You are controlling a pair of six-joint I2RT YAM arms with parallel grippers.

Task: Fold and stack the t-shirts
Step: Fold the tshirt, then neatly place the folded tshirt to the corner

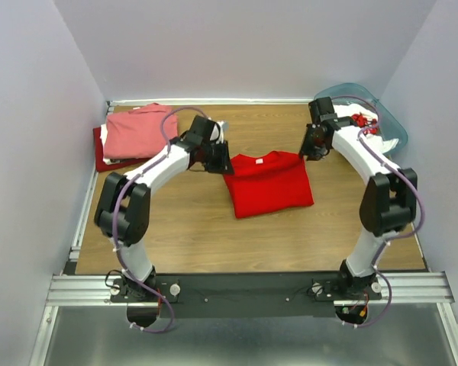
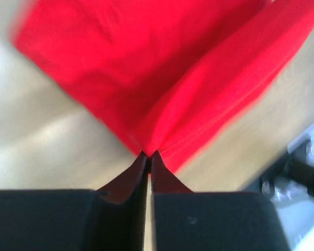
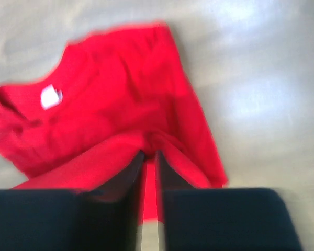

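Between the two grippers lies the bright red t-shirt [image 1: 269, 184], soft cloth folded to a rough rectangle on the wood-grain table [image 1: 214, 236]. Left gripper [image 2: 148, 155]: black fingers pressed almost together with only a hairline slit, and pleats of red fabric converge right at the tips, so it's pinching the shirt's corner. Right gripper [image 3: 150, 154]: narrow too, a strip of red cloth showing between the fingers and a fold bunched at the tips. The small white neck label [image 3: 51, 97] sits ahead, to its left. Out beyond the left gripper, a salmon-pink shirt [image 1: 137, 131] rests flat on a darker red one [image 1: 101, 156]. Past the right gripper's outer side, a white shirt with red print [image 1: 362, 122] is heaped in the translucent teal bin [image 1: 393, 126].
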